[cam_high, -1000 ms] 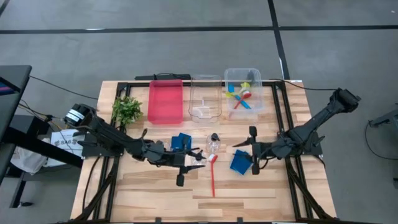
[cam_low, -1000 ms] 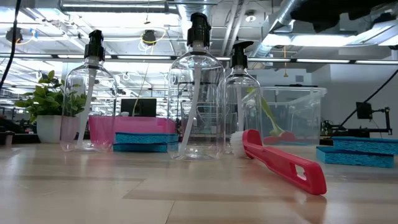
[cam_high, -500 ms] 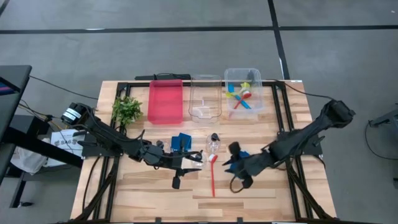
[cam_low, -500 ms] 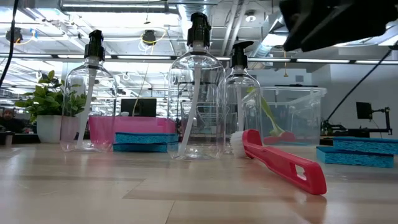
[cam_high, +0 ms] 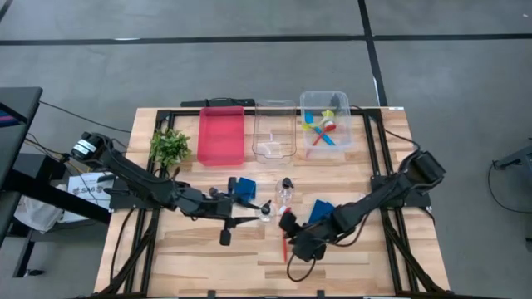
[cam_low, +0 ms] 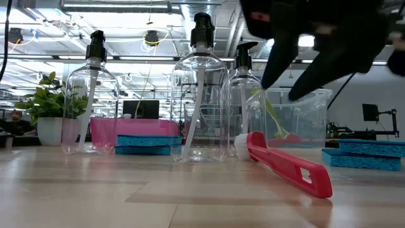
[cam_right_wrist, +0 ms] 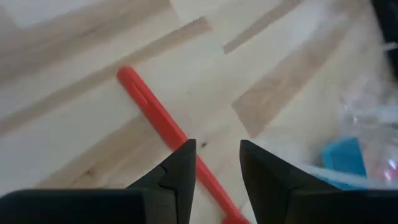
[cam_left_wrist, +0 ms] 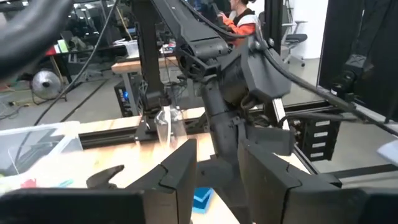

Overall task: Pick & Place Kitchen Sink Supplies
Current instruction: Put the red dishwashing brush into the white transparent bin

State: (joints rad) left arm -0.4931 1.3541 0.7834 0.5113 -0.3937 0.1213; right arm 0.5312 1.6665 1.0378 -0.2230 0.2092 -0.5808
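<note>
Red brush (cam_high: 285, 237) flat on wood | right end effector (cam_high: 291, 233) above it, seemingly open, empty | left end effector (cam_high: 264, 210) unclear

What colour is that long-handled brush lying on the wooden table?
Red: the long-handled brush with a white head, clearest in the low view.

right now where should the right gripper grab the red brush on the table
Grip the red brush on its thin handle, near the middle, coming straight down from above. It lies flat on the table, so only its long sides are free; fingers should straddle the handle crosswise. The right gripper already hangs open over it, and the wrist view shows the handle running between its fingers.
</note>
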